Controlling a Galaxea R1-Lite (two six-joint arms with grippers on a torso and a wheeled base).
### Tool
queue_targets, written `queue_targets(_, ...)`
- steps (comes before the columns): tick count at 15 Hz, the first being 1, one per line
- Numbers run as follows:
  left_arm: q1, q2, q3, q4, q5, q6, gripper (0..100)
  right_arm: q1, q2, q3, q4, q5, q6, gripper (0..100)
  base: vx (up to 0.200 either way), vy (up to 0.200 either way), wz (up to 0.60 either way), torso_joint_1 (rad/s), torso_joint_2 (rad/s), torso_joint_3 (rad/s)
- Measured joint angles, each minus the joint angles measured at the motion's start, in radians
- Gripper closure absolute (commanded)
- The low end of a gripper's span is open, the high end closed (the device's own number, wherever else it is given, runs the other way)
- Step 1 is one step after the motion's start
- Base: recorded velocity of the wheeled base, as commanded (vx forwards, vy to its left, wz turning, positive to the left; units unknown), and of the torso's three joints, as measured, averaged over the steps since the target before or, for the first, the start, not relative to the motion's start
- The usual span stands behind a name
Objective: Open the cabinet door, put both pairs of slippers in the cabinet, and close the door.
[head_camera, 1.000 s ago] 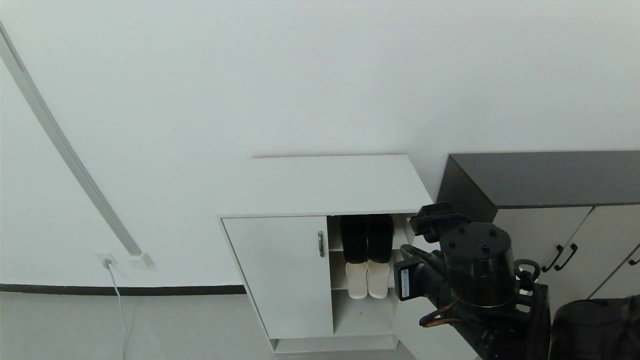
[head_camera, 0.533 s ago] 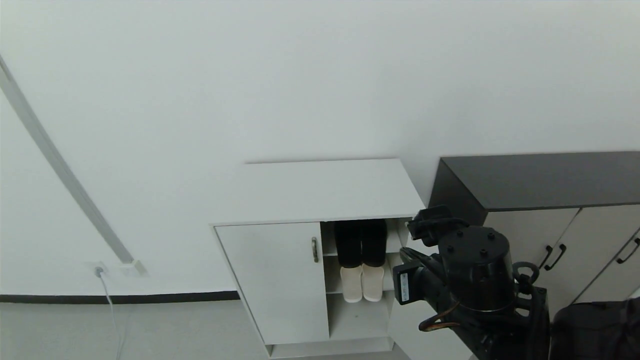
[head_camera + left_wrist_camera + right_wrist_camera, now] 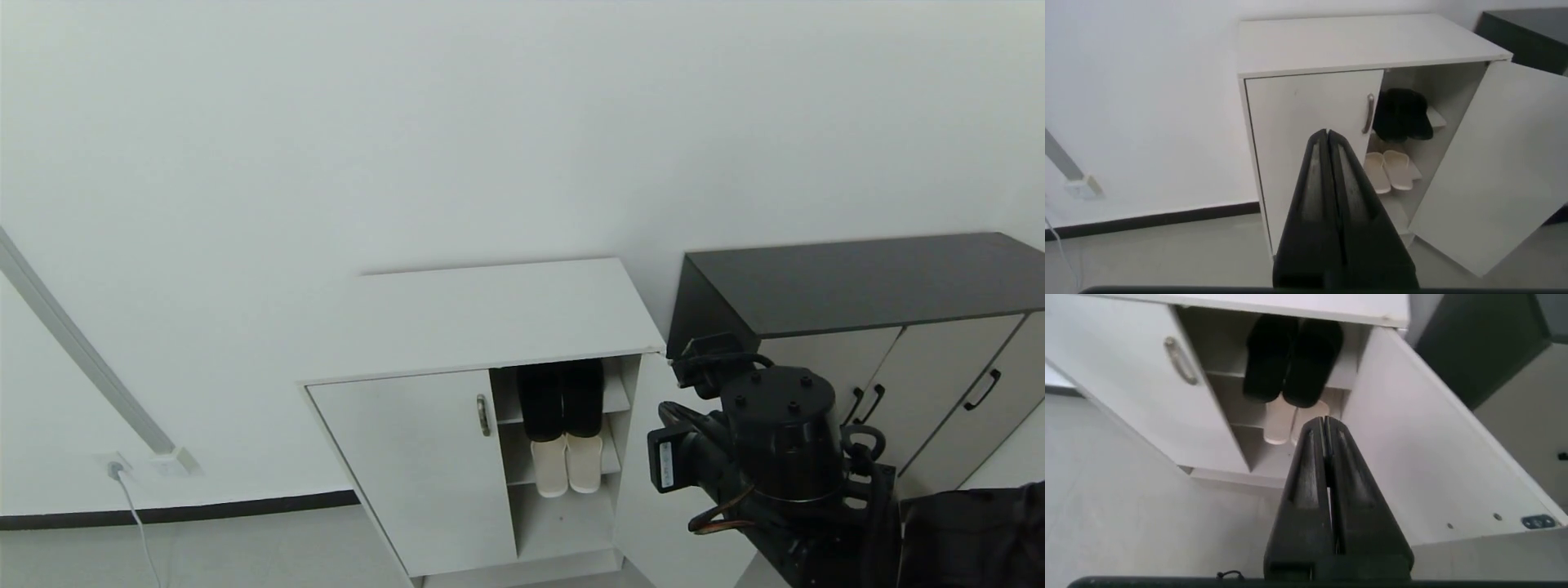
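The white cabinet (image 3: pixel 490 314) stands against the wall with its left door (image 3: pixel 416 469) closed and its right door (image 3: pixel 1503 171) swung wide open. A black pair of slippers (image 3: pixel 561 396) lies on the upper shelf, and a white pair of slippers (image 3: pixel 567 464) on the shelf below. My left gripper (image 3: pixel 1327 135) is shut and empty, held in front of the closed door. My right gripper (image 3: pixel 1327 420) is shut and empty too, near the open door (image 3: pixel 1429 465), pointing at the black slippers (image 3: pixel 1290 355) and the white slippers (image 3: pixel 1282 425).
A dark-topped cabinet (image 3: pixel 857 278) with black handles stands right beside the white one. A wall socket with a cable (image 3: pixel 114 474) and a slanted wall rail (image 3: pixel 73 359) are at the left. Grey floor (image 3: pixel 204 551) lies before the cabinet.
The head camera has turned, so the whole scene has slid left in the picture. The slippers, the doors and my right arm show no move of their own.
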Motion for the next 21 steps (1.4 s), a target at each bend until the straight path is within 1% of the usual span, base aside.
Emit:
queue_targets(3, 0.000, 0.000, 0.000, 0.001, 0.000, 0.000, 100, -0.003, 0.000, 0.000, 0.000, -0.001, 0.000, 100, 0.000, 0.000, 0.00, 0.002, 0.00, 0.081)
queue_targets(9, 0.000, 0.000, 0.000, 0.000, 0.000, 0.002, 100, -0.001, 0.001, 0.003, 0.000, 0.000, 0.000, 100, 0.000, 0.000, 0.00, -0.001, 0.00, 0.185)
queue_targets(12, 0.000, 0.000, 0.000, -0.001, 0.000, 0.002, 100, -0.001, 0.003, 0.007, -0.001, 0.002, 0.000, 100, 0.000, 0.000, -0.60, -0.006, 0.01, 0.043)
queue_targets(14, -0.001, 0.000, 0.000, 0.001, 0.000, 0.002, 100, -0.011, 0.011, 0.006, 0.000, -0.002, 0.000, 100, 0.000, 0.000, 0.00, 0.000, 0.00, 0.000)
queue_targets(16, 0.001, 0.000, 0.000, -0.001, 0.000, 0.002, 100, -0.052, 0.024, -0.005, -0.001, -0.005, -0.003, 100, 0.000, 0.000, 0.00, 0.000, 0.00, 0.000)
queue_targets(18, -0.001, 0.000, 0.000, 0.000, 0.000, 0.001, 100, -0.113, 0.041, -0.022, -0.008, -0.005, -0.006, 100, 0.000, 0.000, 0.00, 0.000, 0.00, 0.000)
queue_targets(21, 0.000, 0.000, 0.000, 0.000, 0.000, 0.000, 100, -0.185, 0.089, -0.039, -0.059, -0.005, -0.010, 100, -0.200, 0.000, 0.00, 0.012, 0.00, 0.002)
